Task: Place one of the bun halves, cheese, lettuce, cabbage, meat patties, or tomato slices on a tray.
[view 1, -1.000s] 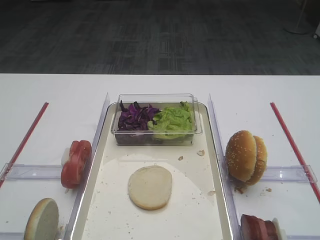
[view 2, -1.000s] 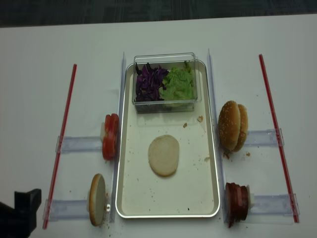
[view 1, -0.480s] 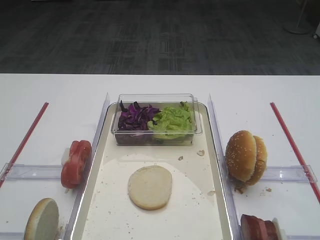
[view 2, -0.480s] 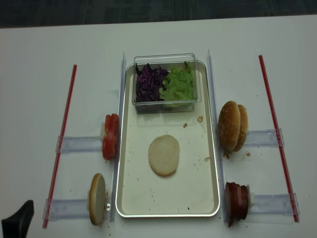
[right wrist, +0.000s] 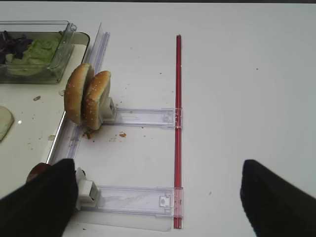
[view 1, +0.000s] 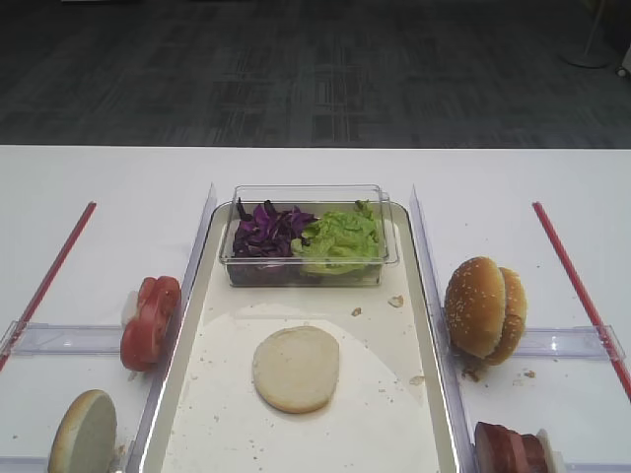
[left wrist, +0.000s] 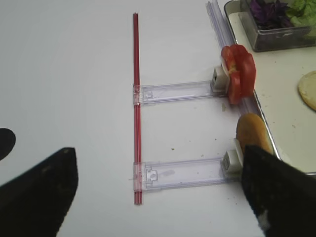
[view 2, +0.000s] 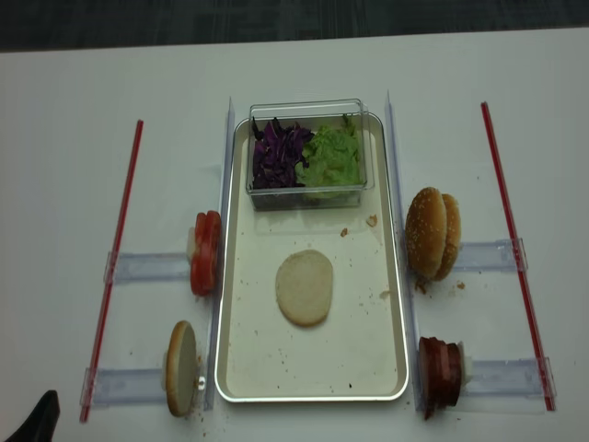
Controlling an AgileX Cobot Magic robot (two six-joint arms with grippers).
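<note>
In the middle of the white table [view 2: 55,92] sits the tray [view 2: 241,368], long side running front to back, with one bun half [view 2: 305,288] lying flat near the centre of its floor and a few crumbs around it. At the tray's far end there's a clear tub [view 2: 308,110] holding the cabbage [view 2: 278,153] on its left side and the lettuce [view 2: 332,157] on its right, touching each other. Just off the tray's left edge the tomato slices [view 2: 205,252] stand on edge in a clear holder [view 2: 147,268], and nearer the front-left corner another bun half [view 2: 180,369] stands upright in its own holder. Off the right edge — two sesame buns [view 2: 433,233] stand side by side on edge, and the meat patties [view 2: 441,374] are stacked on edge by the front-right corner. A red strip [view 2: 115,267] runs along the table on the left and another on the right, both well clear of the food. The left gripper [left wrist: 157,192] hangs over the table left of the tray, fingers [left wrist: 39,197] spread wide with nothing between them. The right gripper [right wrist: 158,197] is held back in front of the patty holder on the right — also spread, empty. Neither touches any food.
</note>
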